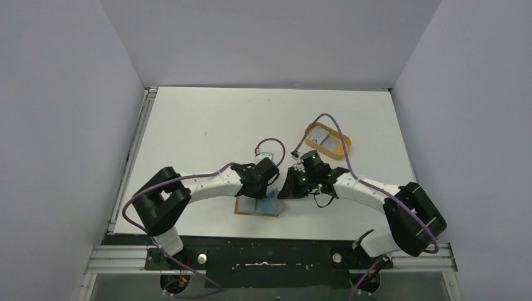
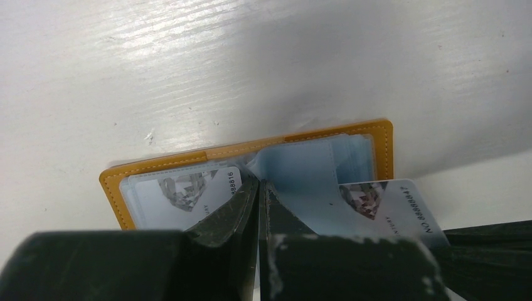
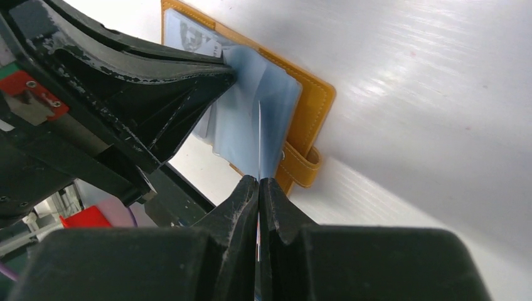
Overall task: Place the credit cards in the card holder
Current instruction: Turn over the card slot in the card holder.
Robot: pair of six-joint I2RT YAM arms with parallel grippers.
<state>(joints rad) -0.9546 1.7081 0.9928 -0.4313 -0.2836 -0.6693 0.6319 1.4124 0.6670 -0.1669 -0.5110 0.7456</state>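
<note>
Half hidden: holder (image 1: pixel 250 207) at low centre of the top view, lying open on the table (image 1: pixel 207 125) — its upper part is covered by the arms.
Cut off: in the left wrist view the holder's near edge is lost behind the black jaws; only the orange rim and blue sleeves show.
Hard to make out: whether the left tips pinch a sleeve or only press on it.
Left gripper (image 2: pixel 259 183): jaws closed tight, tips on the holder's middle fold.
Right gripper (image 3: pixel 258 180): jaws closed on a card (image 2: pixel 389 205) — edge-on in its own wrist view, the far end reaching the blue sleeves.
Second card (image 2: pixel 182 193): tucked in a slot at the left of the left wrist frame.
Tab (image 3: pixel 304 166): sticks out from the holder's edge, right of the tips in the right wrist frame.
Tray (image 1: pixel 344 148): right of centre in the top view, well apart from the holder, with more cards (image 1: pixel 321 138) in it.
</note>
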